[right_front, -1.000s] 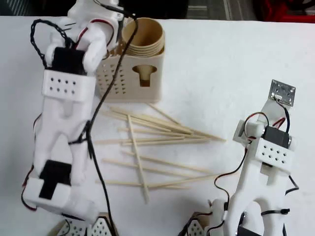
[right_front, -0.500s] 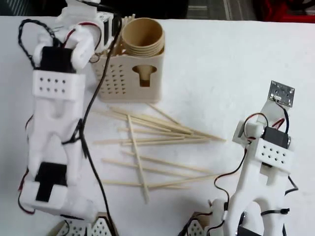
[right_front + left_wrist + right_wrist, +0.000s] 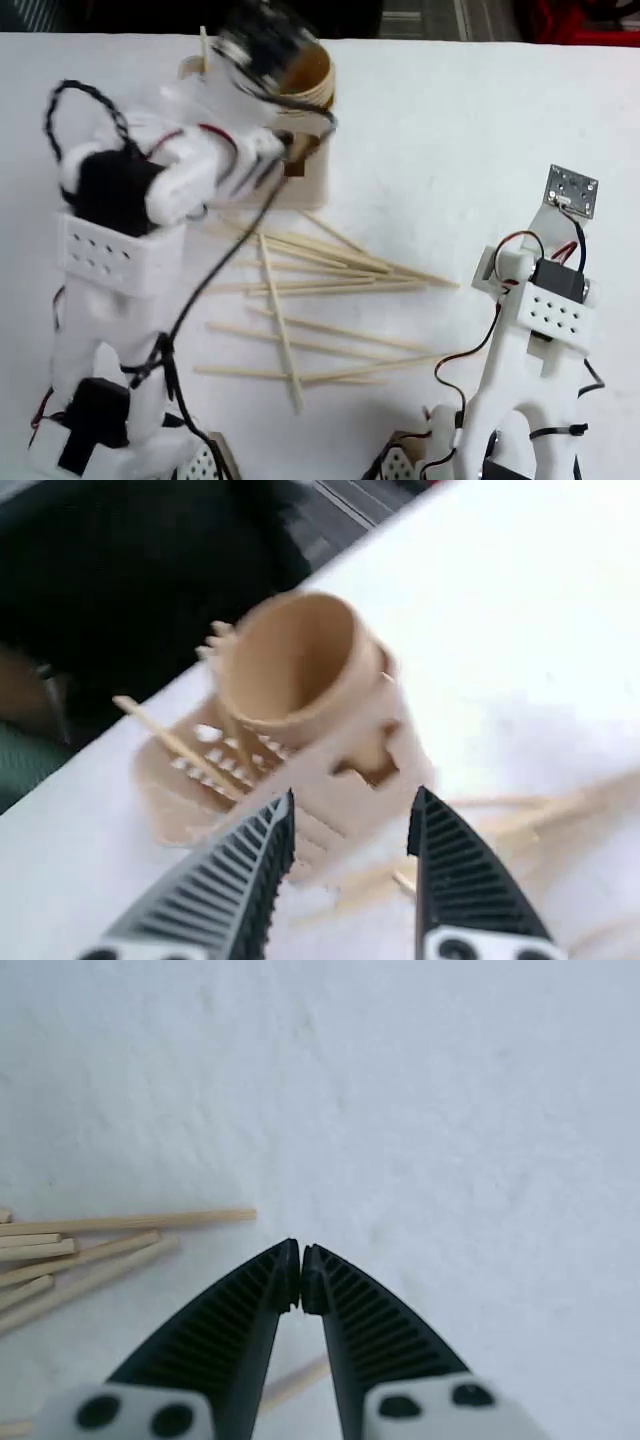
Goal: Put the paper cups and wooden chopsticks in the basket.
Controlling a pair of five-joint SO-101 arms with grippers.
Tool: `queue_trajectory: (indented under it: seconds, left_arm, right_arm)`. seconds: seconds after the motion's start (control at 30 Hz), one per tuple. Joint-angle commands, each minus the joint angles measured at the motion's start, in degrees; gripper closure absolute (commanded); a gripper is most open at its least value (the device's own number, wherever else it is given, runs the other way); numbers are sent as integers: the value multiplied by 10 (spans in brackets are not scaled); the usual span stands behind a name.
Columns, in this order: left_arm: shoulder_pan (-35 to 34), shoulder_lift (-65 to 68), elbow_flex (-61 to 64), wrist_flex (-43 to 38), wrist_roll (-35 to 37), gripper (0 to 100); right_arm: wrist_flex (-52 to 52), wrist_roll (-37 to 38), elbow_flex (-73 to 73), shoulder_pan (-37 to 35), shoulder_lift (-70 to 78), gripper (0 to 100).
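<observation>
Hovering above the basket, left gripper gapes wide, empty; loose chopsticks lie beside it toward the arms' bases, long axes crosswise; right gripper pinched shut.

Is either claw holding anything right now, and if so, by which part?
Nothing is held. The left gripper is open and empty; the right gripper is shut on nothing.
</observation>
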Motion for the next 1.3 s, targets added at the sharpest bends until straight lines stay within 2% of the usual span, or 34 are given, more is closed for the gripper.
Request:
queue_trajectory:
  seconds: [0.0, 0.23, 0.43, 0.5, 0.67, 0.77, 1.03, 1.27]
  left_arm:
    - [48, -22, 2, 37, -34, 804]
    - [102, -23, 165, 7, -92, 804]
    - [132, -23, 396, -140, -99, 799]
    - [141, -22, 462, -192, -99, 770]
    - [138, -13, 556, -287, -97, 755]
    - [138, 44, 546, -296, -97, 755]
    - [138, 251, 403, -291, -97, 787]
    - [124, 362, 306, -267, -94, 789]
  right_arm:
    - [-8, -5, -3, 3, -12, 980]
    - [-8, -5, -3, 4, -12, 980]
    - [-8, -5, -3, 4, -12, 980]
    - [-8, -5, -3, 4, -12, 980]
    - [-8, -5, -3, 4, -12, 980]
    - [-8, -5, -3, 4, -12, 980]
    - [-8, -5, -3, 4, -12, 980]
    - [-8, -4, -3, 4, -12, 980]
